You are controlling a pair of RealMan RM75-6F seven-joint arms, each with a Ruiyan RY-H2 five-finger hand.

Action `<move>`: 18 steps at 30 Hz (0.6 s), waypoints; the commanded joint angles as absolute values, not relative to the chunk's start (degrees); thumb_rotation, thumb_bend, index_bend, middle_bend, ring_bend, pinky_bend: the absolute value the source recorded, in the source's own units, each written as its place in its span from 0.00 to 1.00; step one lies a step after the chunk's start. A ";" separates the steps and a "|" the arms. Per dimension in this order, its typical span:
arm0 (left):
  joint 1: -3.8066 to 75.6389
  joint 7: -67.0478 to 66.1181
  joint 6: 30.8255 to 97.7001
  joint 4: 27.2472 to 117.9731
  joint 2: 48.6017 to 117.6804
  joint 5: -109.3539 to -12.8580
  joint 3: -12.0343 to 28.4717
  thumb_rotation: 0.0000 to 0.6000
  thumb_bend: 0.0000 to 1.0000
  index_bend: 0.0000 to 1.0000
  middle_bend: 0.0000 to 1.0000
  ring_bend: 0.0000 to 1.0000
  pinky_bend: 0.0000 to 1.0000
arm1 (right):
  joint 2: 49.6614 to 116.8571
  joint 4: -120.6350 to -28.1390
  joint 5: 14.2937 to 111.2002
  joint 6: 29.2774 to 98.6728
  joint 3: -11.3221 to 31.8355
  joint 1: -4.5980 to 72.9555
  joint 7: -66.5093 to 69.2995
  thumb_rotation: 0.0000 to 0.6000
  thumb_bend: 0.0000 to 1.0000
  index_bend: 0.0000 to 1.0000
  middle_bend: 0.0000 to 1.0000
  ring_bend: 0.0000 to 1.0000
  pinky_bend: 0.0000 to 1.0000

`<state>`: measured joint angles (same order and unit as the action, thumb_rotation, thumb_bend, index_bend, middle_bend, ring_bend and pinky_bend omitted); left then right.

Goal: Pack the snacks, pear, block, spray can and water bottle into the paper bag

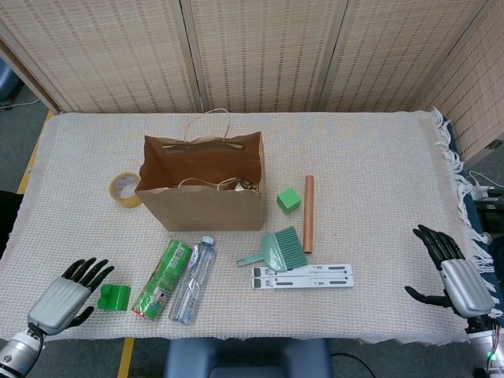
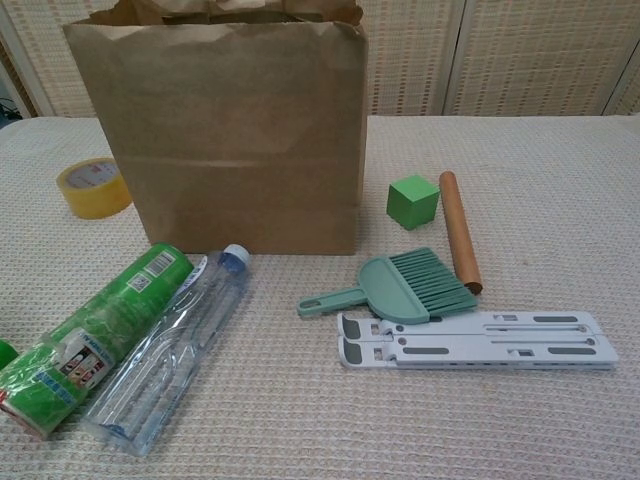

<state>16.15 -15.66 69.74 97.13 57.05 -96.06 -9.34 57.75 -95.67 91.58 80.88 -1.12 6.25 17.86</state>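
A brown paper bag [image 1: 203, 194] [image 2: 235, 150] stands open at the table's middle, with some things inside. A green cube block [image 1: 289, 199] [image 2: 413, 201] sits to its right. A green spray can [image 1: 163, 278] [image 2: 92, 335] and a clear water bottle [image 1: 193, 279] [image 2: 178, 350] lie side by side in front of the bag. A green double-stud block [image 1: 115, 297] lies at the front left. My left hand [image 1: 65, 292] hovers open just left of it. My right hand [image 1: 457, 276] is open at the table's right edge, holding nothing.
A yellow tape roll [image 1: 124, 189] [image 2: 93, 187] lies left of the bag. A brown rod [image 1: 309, 213] [image 2: 459, 244], a green dustpan brush [image 1: 280, 250] [image 2: 400, 287] and a white folding stand [image 1: 303, 276] [image 2: 478, 339] lie right of the bottle.
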 commanded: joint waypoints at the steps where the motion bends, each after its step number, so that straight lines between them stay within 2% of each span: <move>1: 16.76 -16.77 68.13 96.94 58.51 -96.53 -9.31 1.00 0.34 0.00 0.00 0.00 0.10 | 57.75 -95.67 91.57 80.97 -1.12 6.21 17.85 1.00 0.06 0.00 0.00 0.00 0.02; 10: 17.04 -22.07 63.92 95.15 60.45 -94.70 -9.77 1.00 0.33 0.00 0.00 0.00 0.07 | 57.62 -95.64 91.56 80.88 -1.16 6.22 18.21 1.00 0.06 0.00 0.00 0.00 0.02; 18: 16.41 -22.42 63.02 94.55 60.76 -93.91 -10.49 1.00 0.33 0.00 0.00 0.00 0.07 | 57.50 -95.84 91.36 80.40 -1.21 6.37 18.16 1.00 0.06 0.00 0.00 0.00 0.02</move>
<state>16.42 -22.48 63.11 94.67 60.60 -93.86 -10.45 57.51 -95.84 91.36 80.40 -1.21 6.37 18.16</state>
